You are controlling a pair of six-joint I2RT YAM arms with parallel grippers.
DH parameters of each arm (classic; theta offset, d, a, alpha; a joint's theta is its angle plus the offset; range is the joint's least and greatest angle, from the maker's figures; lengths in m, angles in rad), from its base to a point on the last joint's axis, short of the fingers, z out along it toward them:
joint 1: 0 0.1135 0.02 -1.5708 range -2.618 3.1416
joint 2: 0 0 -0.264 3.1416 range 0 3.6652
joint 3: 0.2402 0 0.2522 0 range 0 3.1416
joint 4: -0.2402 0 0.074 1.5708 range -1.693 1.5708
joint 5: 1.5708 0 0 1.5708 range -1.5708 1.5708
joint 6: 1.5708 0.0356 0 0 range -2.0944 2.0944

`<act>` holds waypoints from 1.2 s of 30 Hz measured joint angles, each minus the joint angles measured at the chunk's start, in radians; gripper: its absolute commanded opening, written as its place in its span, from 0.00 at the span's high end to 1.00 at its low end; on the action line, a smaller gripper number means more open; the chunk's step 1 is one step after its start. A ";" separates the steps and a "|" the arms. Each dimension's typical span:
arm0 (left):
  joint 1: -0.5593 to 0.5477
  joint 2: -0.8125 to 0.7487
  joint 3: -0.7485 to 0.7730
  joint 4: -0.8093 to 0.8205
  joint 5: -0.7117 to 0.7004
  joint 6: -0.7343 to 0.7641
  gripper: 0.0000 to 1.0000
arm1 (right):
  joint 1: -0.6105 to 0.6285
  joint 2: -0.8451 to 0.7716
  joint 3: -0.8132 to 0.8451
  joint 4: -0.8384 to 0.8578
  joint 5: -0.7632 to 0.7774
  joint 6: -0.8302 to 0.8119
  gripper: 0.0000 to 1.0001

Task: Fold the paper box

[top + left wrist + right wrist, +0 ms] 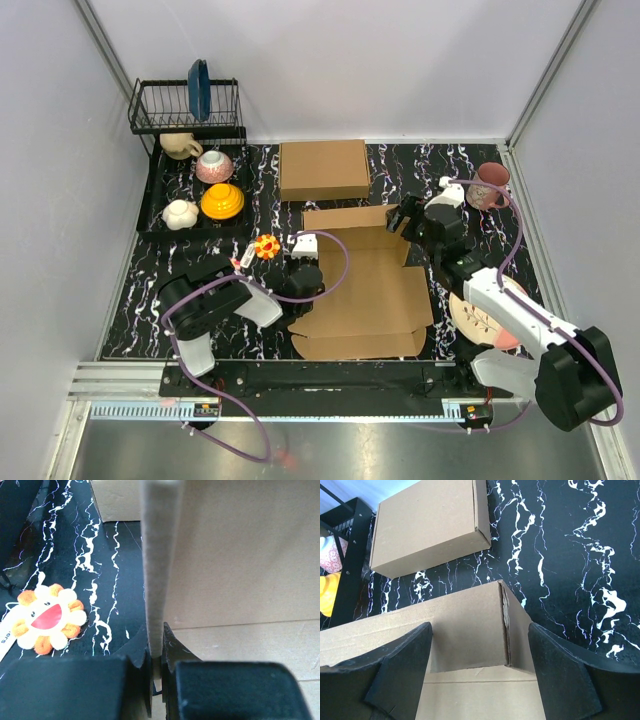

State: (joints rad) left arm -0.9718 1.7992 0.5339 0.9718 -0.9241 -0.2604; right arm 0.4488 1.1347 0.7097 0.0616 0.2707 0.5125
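Wall-raising step. Paper box (365, 290) sits mid-table (150, 300), base flat, far wall already stood up. Left pincer (159, 655) is pinched tight on the left side flap, holding it on edge. Right pincer (480, 665) is spread wide, straddling the far-right corner of the raised wall, gripping nothing. Next move, as I read it: right closes on that corner tab and tucks it inward while left holds the flap vertical.
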 measured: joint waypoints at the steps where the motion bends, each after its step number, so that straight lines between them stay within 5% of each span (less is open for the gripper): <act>1: 0.000 0.000 -0.002 0.004 0.000 0.003 0.91 | 0.000 0.000 -0.010 0.020 0.000 0.000 0.18; 8: -0.005 -0.021 -0.039 0.008 0.031 0.048 0.57 | 0.000 -0.001 -0.063 0.114 0.007 0.002 0.19; 18: -0.085 -0.308 -0.103 -0.078 0.076 0.101 0.47 | 0.000 -0.025 -0.090 0.134 0.029 0.002 0.19; 26: -0.118 -0.732 -0.108 -0.376 0.188 0.031 0.43 | 0.000 -0.037 -0.100 0.134 0.036 0.003 0.19; 29: -0.118 -0.841 -0.100 -0.446 0.217 -0.014 0.22 | 0.000 -0.038 -0.105 0.138 0.036 0.006 0.19; 36: -0.057 -0.846 -0.089 -0.469 0.255 -0.099 0.18 | 0.000 -0.040 -0.116 0.155 0.034 0.012 0.21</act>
State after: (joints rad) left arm -1.0290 0.9527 0.4454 0.5030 -0.6693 -0.3595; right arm 0.4488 1.0950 0.5938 0.2165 0.3050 0.5243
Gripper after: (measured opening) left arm 0.825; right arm 0.807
